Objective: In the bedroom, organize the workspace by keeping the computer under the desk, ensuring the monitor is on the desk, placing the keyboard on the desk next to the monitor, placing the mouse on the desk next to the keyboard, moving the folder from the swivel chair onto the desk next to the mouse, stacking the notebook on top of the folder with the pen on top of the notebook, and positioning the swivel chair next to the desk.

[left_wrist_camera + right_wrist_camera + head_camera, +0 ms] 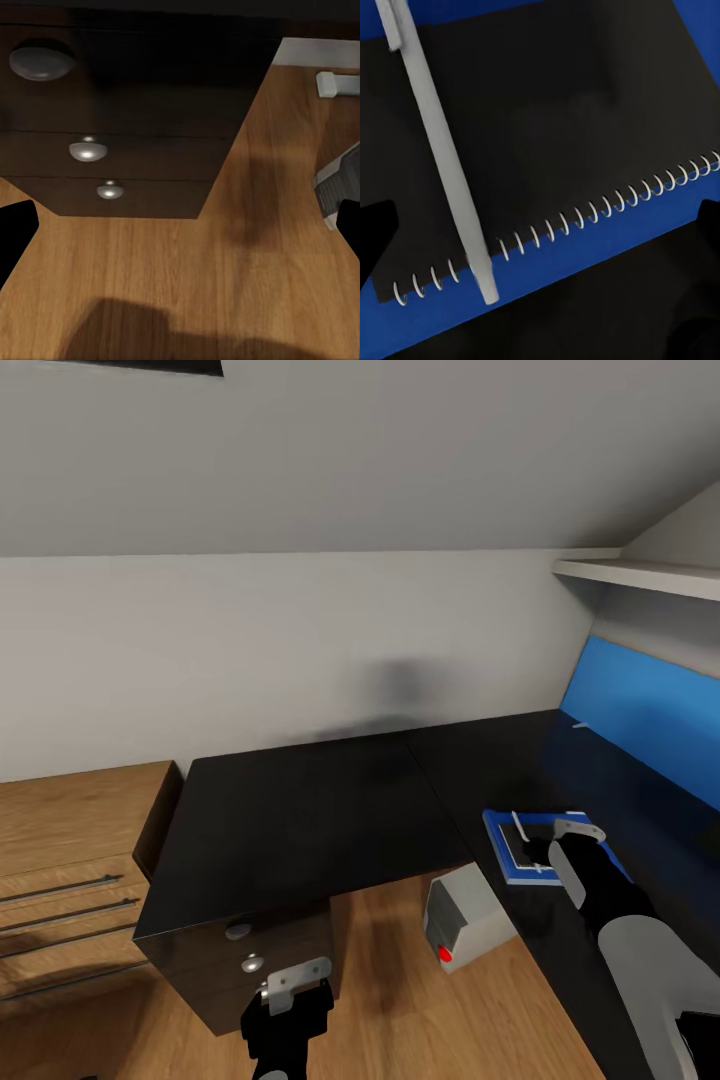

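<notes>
Head view, left to right: left claw (290, 1000) hangs low before the bench (300, 820) drawers (250, 963), over the floor, its fingers apart with nothing between them. Computer (462, 925) stands on the floor under the bench. Farther right, the folder (515, 860) lies on the bench with the notebook (555, 127) stacked on it and the pen (442, 157) across the notebook. Right claw (550, 850) sits directly above this stack, fingers spread, holding nothing. Judgement: the stack appears complete; the right arm is nearer and need only lift clear.
</notes>
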`<state>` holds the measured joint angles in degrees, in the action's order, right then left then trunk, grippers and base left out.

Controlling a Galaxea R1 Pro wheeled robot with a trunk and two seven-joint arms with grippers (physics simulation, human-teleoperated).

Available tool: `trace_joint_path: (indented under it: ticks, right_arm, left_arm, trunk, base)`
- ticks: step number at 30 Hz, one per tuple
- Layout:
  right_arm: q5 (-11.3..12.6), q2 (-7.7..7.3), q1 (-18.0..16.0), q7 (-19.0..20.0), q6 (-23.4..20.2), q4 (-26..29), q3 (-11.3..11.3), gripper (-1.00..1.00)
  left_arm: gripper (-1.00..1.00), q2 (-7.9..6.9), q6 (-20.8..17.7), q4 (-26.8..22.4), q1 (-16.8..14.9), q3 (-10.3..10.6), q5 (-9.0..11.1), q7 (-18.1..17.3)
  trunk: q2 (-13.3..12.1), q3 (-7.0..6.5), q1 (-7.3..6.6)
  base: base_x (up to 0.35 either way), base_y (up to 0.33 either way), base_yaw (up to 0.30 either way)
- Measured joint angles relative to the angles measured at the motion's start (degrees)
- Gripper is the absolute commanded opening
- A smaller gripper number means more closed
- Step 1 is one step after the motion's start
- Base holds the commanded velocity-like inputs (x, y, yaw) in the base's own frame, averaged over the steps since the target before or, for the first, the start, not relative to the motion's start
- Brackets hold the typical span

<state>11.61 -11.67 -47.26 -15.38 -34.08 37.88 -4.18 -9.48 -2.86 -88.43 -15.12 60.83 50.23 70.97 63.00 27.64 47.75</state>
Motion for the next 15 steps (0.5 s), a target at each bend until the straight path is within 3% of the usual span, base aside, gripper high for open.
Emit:
trace_joint_path:
  ticks: [6,7,12,13,15]
  right_arm:
    - [0.1,0.05,0.0,0.0,0.0,1.5,0.1,1.0]
    - [0.1,0.13,0.0,0.0,-1.4,5.3,0.1,1.0]
    - [0.2,0.39,0.3,-0.1,-5.1,12.7,0.0,1.0]
    - [0.5,0.54,0.5,-0.1,-6.8,16.9,0.0,1.0]
    - [0.7,0.85,0.6,-0.1,-7.6,18.4,0.0,1.0]
  left_arm:
    - [1.0,0.0,0.0,0.0,0.0,0.0,0.0,0.0]
    - [1.0,0.01,0.0,0.2,0.0,0.0,0.1,-0.1]
    - [1.0,0.0,-0.1,0.4,0.0,0.0,0.1,-0.3]
    - [1.0,-0.03,-0.1,0.4,0.0,0.0,0.1,-0.3]
    - [1.0,-0.05,-0.1,0.4,0.0,0.0,0.1,-0.3]
  trunk:
    - [0.0,0.0,0.0]
    - [0.0,-0.01,0.0]
    - [0.0,0.0,0.0]
    - [0.0,-0.01,0.0]
    - [0.0,0.0,0.0]
  base:
    - [0.0,0.0,0.0]
    - [0.0,0.0,0.0]
    - [0.0,0.0,0.0]
    - [0.0,0.0,0.0]
    - [0.0,0.0,0.0]
